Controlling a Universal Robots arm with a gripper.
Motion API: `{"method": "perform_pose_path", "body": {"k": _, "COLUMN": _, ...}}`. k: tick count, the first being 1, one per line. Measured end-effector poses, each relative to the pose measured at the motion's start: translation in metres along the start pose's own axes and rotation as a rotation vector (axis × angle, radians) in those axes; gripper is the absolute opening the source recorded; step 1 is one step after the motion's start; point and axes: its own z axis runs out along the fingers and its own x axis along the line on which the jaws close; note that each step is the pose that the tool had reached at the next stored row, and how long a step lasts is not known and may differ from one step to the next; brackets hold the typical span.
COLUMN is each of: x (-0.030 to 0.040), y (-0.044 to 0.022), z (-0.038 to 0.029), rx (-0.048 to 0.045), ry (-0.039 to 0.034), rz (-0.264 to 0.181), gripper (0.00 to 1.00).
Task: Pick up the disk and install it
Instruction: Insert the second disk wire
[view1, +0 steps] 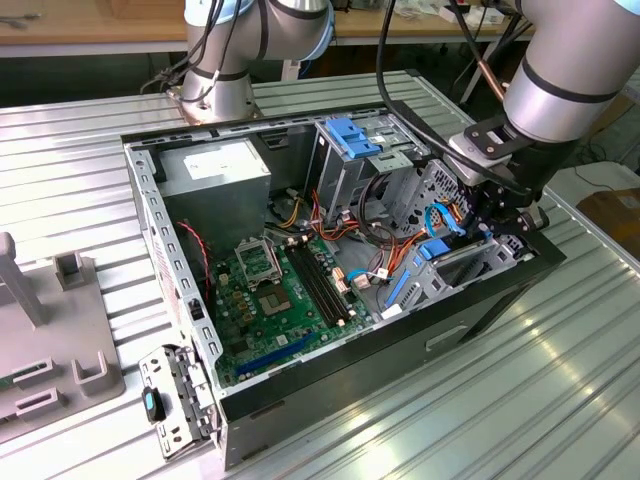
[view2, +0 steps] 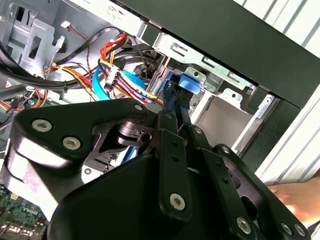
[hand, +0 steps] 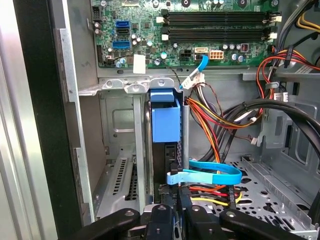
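As the black two-fingered gripper (hand: 177, 200) is at the flat grey-metal disk with blue plastic rails (hand: 165, 120), a stiff, heavy, shock-sensitive load is judged, best held by its edges.

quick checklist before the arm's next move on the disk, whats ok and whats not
1. Gripper at the disk, which stands on edge in the drive bay: ok.
2. Fingers shut on the disk: cannot tell.
3. Disk fully seated in the bay: cannot tell.
4. Blue data cable lies close beside the disk and gripper: not ok.
5. Orange and yellow power wires run next to the bay: not ok.
6. Computer case open on the table: ok.
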Motion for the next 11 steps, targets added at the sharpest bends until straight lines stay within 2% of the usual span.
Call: {"method": "perform_pose_path", "body": {"k": 11, "x": 0.0001, "y": 0.0003, "z": 0.0010, "rx": -0.0001, "ry": -0.0002, "rz": 0.000, "gripper": 0.18}}
